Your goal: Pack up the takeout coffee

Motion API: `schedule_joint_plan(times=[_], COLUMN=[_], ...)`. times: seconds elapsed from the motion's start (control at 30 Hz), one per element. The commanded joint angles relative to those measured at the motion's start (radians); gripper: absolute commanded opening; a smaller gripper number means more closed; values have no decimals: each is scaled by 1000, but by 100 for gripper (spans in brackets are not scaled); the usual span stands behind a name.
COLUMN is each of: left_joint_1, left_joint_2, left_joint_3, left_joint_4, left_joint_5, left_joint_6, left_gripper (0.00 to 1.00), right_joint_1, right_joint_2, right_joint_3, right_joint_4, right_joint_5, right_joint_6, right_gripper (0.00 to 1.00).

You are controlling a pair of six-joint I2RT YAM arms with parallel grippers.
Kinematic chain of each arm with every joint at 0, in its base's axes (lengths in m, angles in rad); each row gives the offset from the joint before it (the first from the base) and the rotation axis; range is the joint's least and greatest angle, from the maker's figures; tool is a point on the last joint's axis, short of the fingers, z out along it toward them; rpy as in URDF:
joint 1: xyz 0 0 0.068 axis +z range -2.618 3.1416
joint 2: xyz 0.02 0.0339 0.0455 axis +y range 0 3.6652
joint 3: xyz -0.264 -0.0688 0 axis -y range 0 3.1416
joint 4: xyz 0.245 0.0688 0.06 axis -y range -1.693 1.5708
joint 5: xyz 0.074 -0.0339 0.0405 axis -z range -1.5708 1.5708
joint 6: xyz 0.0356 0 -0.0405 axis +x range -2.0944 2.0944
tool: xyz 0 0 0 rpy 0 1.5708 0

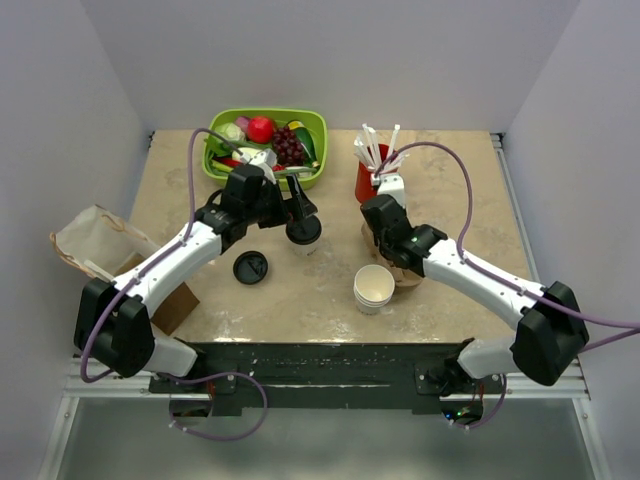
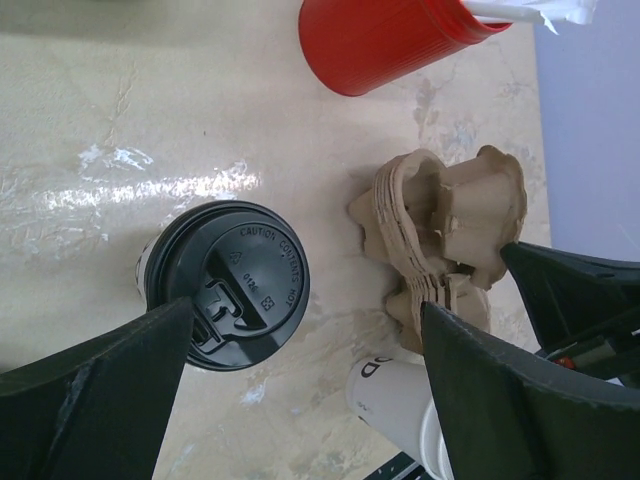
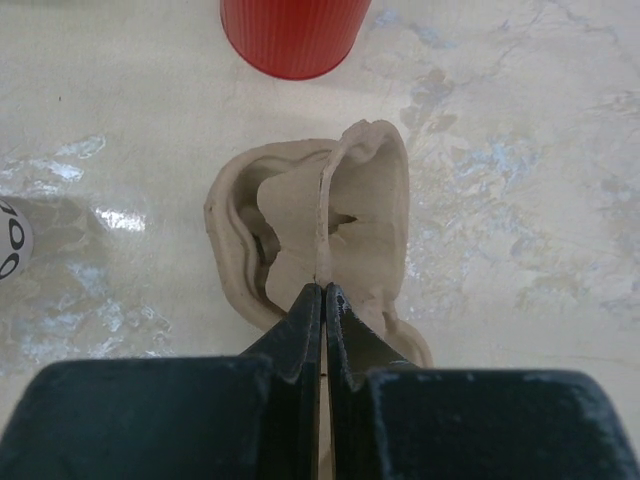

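Beige marbled worktop (image 1: 450, 200), with a brown paper bag (image 1: 90, 240) off its left edge and a green basket (image 1: 318, 125) of produce at the back. Right of centre, a pulp cup carrier (image 3: 370, 200), one thin wall pinched by the right end effector (image 3: 322, 290), fingers pressed together on it. Just behind, a red cup (image 1: 368, 180) of straws. In front, a stack of lidless white cups (image 1: 373, 287). Takeout coffee (image 2: 235, 285) upright on the worktop, left of the carrier and apart from it, below the left end effector (image 2: 308, 318), fingers spread wide, lid close by one. Loose black lid (image 1: 250, 268) nearby.
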Motion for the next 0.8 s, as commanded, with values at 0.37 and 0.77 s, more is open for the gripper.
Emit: schedule_joint_plan(times=[0.37, 0.77], left_joint_1=[-5, -5], left_joint_2=[7, 16], left_joint_3=[43, 32], left_joint_4=[61, 87], left_joint_5=[28, 66], left_joint_6=[53, 70], left_gripper=[100, 100], right_joint_1=[102, 120], right_joint_2=[-42, -40], right_joint_3=[153, 60], right_joint_4=[-96, -21], right_joint_5=[259, 187], right_joint_6=[2, -52], right_gripper=[0, 0])
